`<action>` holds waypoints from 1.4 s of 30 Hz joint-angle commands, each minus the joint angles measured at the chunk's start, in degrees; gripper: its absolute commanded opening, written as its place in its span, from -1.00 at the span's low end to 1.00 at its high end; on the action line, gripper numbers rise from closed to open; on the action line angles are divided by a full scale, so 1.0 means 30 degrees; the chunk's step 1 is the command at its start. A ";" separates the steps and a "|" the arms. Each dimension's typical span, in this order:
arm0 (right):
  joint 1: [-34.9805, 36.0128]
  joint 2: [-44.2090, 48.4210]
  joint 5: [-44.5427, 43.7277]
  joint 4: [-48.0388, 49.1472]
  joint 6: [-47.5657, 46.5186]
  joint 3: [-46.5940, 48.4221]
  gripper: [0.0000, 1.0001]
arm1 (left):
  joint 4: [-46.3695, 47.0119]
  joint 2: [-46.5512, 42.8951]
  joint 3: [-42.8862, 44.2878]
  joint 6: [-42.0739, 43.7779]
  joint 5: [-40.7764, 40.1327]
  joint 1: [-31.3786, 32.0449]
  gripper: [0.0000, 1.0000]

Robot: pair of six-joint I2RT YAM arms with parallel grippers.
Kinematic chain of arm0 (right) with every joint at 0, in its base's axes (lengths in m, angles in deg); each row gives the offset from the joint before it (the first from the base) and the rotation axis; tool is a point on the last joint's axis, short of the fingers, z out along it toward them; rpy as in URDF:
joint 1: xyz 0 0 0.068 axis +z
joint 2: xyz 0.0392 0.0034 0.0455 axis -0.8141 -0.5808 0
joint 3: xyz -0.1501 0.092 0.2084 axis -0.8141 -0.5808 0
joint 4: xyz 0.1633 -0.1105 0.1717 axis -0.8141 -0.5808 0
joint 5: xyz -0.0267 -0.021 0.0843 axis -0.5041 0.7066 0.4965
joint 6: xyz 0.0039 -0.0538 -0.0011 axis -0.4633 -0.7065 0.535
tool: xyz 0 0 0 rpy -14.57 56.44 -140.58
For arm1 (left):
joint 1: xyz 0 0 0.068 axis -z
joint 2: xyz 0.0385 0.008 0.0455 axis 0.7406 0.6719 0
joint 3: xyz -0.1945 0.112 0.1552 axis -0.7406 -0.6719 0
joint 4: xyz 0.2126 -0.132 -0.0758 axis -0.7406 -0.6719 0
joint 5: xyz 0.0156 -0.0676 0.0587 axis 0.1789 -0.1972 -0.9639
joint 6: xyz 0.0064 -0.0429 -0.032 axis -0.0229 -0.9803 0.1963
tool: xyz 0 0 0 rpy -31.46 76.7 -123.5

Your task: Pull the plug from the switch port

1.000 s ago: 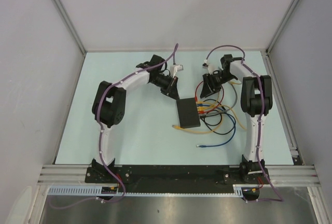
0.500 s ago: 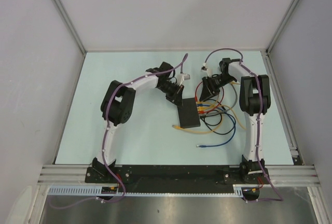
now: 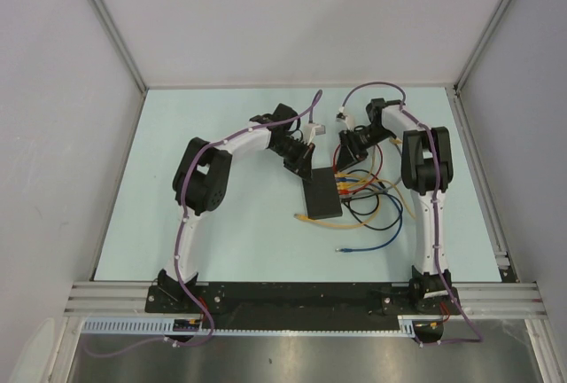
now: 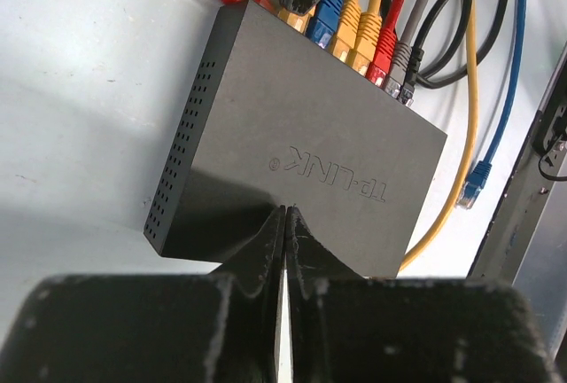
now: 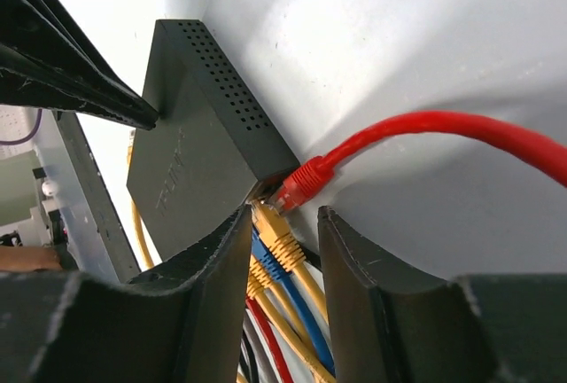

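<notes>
1. Step: a grasp is being lined up; nothing is pulled yet.
2. Left jaws are shut and empty, tips set on the switch (image 4: 301, 135) top, likely pinning it to the desk (image 4: 80, 90).
3. Right jaws are held apart, empty; the yellow plug (image 5: 276, 230) is framed between them.
4. Next: plug to be clamped, then pulled straight out.

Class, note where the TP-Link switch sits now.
In the top view, the switch lies right of centre; the left hand is at its far end, the right hand at its cabled right side.
</notes>
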 commanded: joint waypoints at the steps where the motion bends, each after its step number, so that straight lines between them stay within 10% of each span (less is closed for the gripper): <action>1: 0.0238 -0.0613 0.0002 -0.0749 -0.0753 0.0891 -0.18 | -0.0151 0.0818 -0.0231 0.0602 -0.2740 0.0153 -0.91; 42: 0.1381 -0.2429 -0.1462 -0.3298 -0.2600 0.1653 -0.26 | -0.0151 0.0583 -0.0437 0.0807 -0.3062 0.0417 -0.95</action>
